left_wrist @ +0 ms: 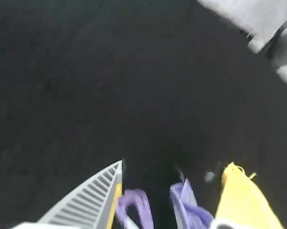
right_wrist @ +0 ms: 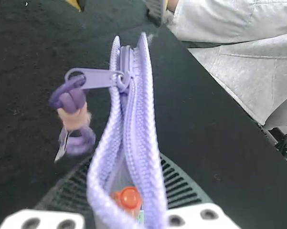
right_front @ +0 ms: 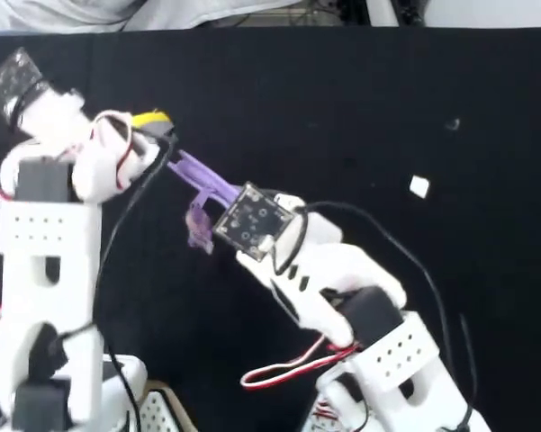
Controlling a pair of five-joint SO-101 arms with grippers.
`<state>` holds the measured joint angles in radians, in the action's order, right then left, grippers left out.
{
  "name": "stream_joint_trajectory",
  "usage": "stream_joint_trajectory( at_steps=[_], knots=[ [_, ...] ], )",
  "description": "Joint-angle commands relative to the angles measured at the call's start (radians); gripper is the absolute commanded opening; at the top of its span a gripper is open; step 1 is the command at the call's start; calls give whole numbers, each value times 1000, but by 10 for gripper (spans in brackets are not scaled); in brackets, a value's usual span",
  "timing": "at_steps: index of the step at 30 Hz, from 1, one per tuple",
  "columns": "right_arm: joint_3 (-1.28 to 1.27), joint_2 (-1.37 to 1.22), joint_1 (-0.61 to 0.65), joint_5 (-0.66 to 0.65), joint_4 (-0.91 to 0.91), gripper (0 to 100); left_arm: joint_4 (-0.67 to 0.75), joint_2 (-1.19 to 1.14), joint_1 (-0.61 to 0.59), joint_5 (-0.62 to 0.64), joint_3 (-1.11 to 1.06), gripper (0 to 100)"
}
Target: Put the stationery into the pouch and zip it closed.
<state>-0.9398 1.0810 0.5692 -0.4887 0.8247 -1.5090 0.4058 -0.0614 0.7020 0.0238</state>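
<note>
Yellow-tipped left gripper [left_wrist: 176, 167]: its grey and yellow fingers stand well apart, with the purple end of the pouch between them. No pinch on the fabric can be seen, so it reads as open and holding nothing.
Purple pouch [right_wrist: 133, 143]: it is lifted off the black table [right_front: 342, 90] and runs slantwise between the two arms, mouth edge toward the right wrist camera.
Slider [right_wrist: 123, 80]: it sits near the pouch's far end, toward the left arm. The teeth lie close together just beside it and spread apart toward the right gripper, so the zip is not yet closed.
Pull tab [right_wrist: 93, 76]: it sticks out sideways from the slider, with a small charm [right_wrist: 74, 119] hanging free below it.
Orange-red item [right_wrist: 129, 196]: this is stationery already inside, showing through the open mouth.
Right gripper [right_front: 223, 200]: it is clamped on the pouch's near end and carries it.
White scrap [right_front: 419, 186]: it lies on the table well apart from both arms and is too small to identify.
Step in hand: zipping, most likely.
Next move: the left fingers need to close on the pouch's far end before the right grip lets go.
</note>
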Motion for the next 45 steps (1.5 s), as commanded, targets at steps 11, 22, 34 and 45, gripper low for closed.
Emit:
stream_joint_trajectory(
  at_steps=[11, 22, 34, 45],
  knots=[
    [42, 30, 3, -11, -3, 11, -250, -109, 24, -23, 390, 323],
    [19, 30, -6, -3, -43, 11, -249, -103, 283, 180, 268, 321],
    [-33, 36, -18, -2, -115, 11, -155, -103, 282, 245, 153, 321],
    [-33, 36, -18, -2, -115, 11, 5, -91, 191, 318, -13, 319]
  ],
)
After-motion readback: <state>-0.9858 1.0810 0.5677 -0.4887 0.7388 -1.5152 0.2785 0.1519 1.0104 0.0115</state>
